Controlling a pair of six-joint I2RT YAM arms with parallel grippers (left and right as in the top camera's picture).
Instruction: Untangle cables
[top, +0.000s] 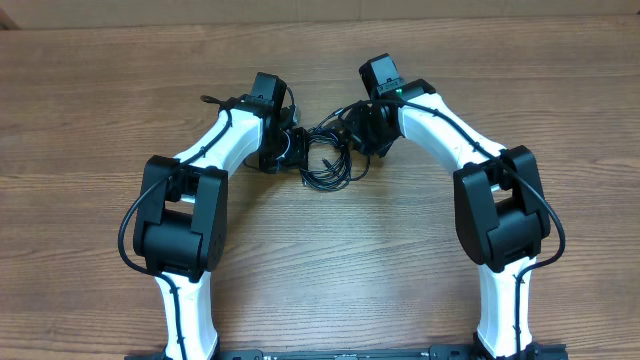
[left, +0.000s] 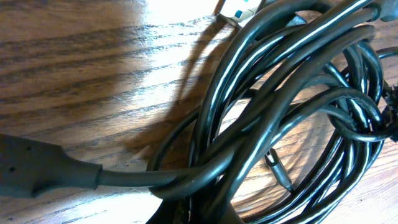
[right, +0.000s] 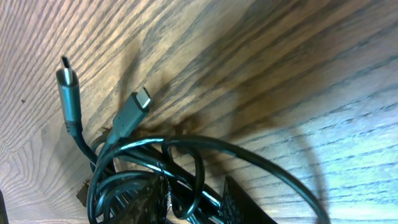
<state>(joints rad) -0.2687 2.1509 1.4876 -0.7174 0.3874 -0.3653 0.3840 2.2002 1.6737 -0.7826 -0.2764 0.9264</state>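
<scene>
We are mid-grasp: the tangle of thin black cables sits upper centre of the overhead frame. Our left gripper seems clenched on it; whether the right gripper grips, we cannot tell. Next we likely secure it, then draw apart gently.

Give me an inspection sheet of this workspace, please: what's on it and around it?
Surface: brown wood-grain table.
Job's things: thin black cords tangled in one loose bundle between the arms; two grey plug ends stick out.
Clutter: nothing seen.
Grippers: left gripper shut at the bundle's edge; right gripper fingers straddle cords, clamped or not unclear.
Cables: thick black wires run along the white arms.
Surroundings: tan strip beyond the far edge.
</scene>
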